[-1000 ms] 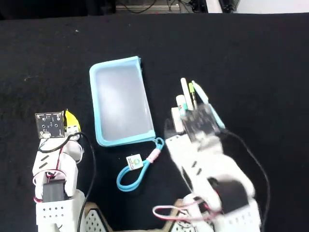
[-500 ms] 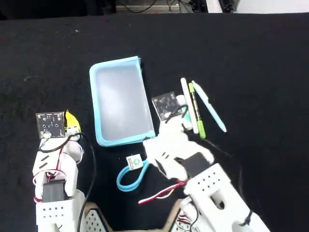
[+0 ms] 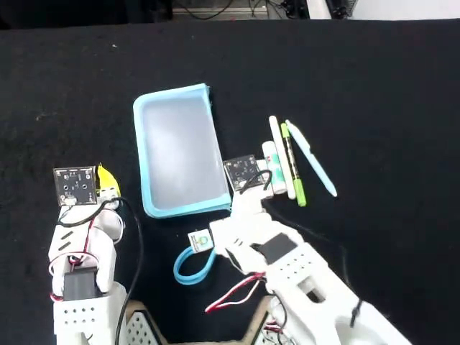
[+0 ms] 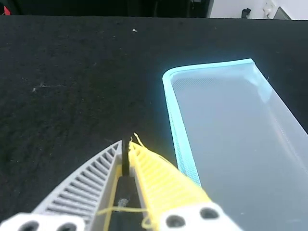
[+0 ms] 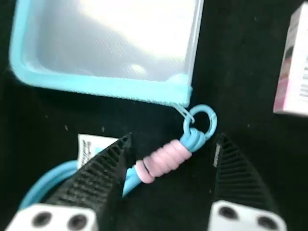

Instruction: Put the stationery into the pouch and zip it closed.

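A light-blue mesh pouch [image 3: 180, 151] lies flat mid-table, with a zip pull and blue ring [image 5: 199, 122] at its near right corner. A pink wrap [image 5: 161, 161] joins the ring to a blue strap loop [image 3: 192, 264] carrying a white tag [image 3: 201, 241]. To the pouch's right lie a white pen [image 3: 277, 147], a green pen [image 3: 293, 172], a pale blue pen [image 3: 313, 162] and a small white eraser [image 3: 269, 154]. My right gripper [image 5: 173, 142] is open, its fingers either side of the pink wrap. My left gripper [image 4: 127, 144] is shut and empty, left of the pouch.
The table is covered in black cloth [image 3: 374, 86], with open room at the back and far right. The right arm [image 3: 277, 255] stretches from the front edge to the pouch's corner. The left arm [image 3: 79, 244] stands at the front left.
The right arm has swung left, from above the pens and eraser to the pouch's near right corner over the strap. The left arm and the stationery have not moved.
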### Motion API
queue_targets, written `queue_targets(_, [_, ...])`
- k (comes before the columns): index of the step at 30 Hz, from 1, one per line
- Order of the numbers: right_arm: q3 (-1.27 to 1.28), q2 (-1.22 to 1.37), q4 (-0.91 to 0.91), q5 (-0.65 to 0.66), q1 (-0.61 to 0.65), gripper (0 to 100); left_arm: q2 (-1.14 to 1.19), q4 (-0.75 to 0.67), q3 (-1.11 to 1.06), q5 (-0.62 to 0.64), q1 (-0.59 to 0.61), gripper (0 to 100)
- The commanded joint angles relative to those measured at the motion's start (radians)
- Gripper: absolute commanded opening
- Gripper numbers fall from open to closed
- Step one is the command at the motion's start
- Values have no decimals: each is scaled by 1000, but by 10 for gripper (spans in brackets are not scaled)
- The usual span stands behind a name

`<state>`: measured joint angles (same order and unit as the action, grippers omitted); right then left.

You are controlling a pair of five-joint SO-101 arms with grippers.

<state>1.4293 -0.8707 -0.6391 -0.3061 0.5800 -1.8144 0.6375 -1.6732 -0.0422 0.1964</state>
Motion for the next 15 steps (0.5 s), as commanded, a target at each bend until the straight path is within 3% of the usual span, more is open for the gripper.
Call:
queue_targets(1, [-93, 119, 8, -12, -34, 255, -3, 6, -25, -8, -10, 33])
queue_targets(9, [-259, 348, -137, 55, -38, 247, -3, 6, -25, -8, -5, 33])
queue_targets(15, [-407, 538, -218, 382, -112, 6, -3, 6, -25, -8, -4, 33])
